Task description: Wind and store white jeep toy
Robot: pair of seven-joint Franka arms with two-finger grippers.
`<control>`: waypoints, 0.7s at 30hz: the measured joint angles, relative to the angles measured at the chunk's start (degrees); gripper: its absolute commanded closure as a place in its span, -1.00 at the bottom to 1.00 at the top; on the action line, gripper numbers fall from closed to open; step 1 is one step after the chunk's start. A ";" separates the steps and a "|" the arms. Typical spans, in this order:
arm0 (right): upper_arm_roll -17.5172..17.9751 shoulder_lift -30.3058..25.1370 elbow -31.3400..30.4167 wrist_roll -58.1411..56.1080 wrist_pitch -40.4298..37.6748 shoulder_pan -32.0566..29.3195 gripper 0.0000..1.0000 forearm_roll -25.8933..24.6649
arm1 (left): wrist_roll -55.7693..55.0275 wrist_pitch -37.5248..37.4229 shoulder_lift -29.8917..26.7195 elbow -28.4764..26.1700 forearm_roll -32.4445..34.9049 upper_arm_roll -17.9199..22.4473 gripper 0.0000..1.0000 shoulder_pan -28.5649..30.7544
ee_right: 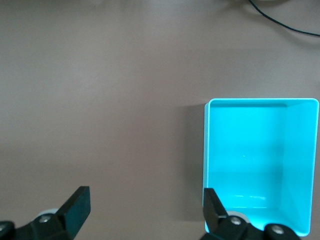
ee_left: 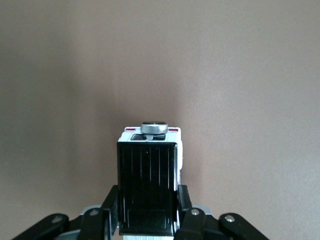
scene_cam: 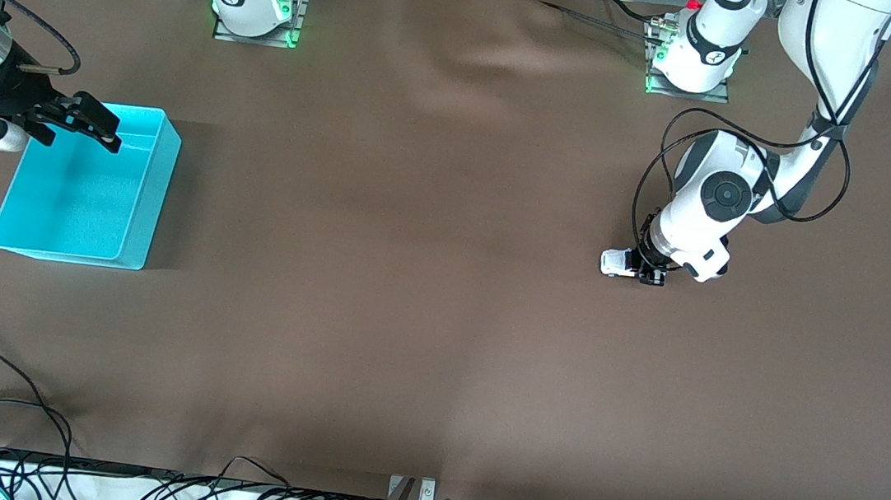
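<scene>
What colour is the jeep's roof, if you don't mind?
Black, on a white body; the jeep shows best in the left wrist view.

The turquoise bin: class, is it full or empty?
Empty. The turquoise bin shows only bare floor and walls inside, with the open right gripper over its edge; the white jeep toy sits outside it.

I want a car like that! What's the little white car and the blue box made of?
The small boxy white jeep toy looks like hard plastic: glossy black roof with moulded ribs. The open turquoise rectangular bin also looks plastic: smooth, thin, shiny walls. Neither is certain.
</scene>
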 measured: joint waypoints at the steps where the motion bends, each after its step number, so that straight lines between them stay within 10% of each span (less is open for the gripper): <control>1: 0.00 0.00 0.00 0.00 0.00 0.00 -1.00 0.00 | 0.00 -0.01 0.00 -0.02 0.02 0.01 0.71 0.17; 21: 0.00 0.00 0.00 0.00 0.02 0.00 -1.00 0.00 | 9.11 -0.93 -0.15 -0.10 1.87 0.03 0.71 7.83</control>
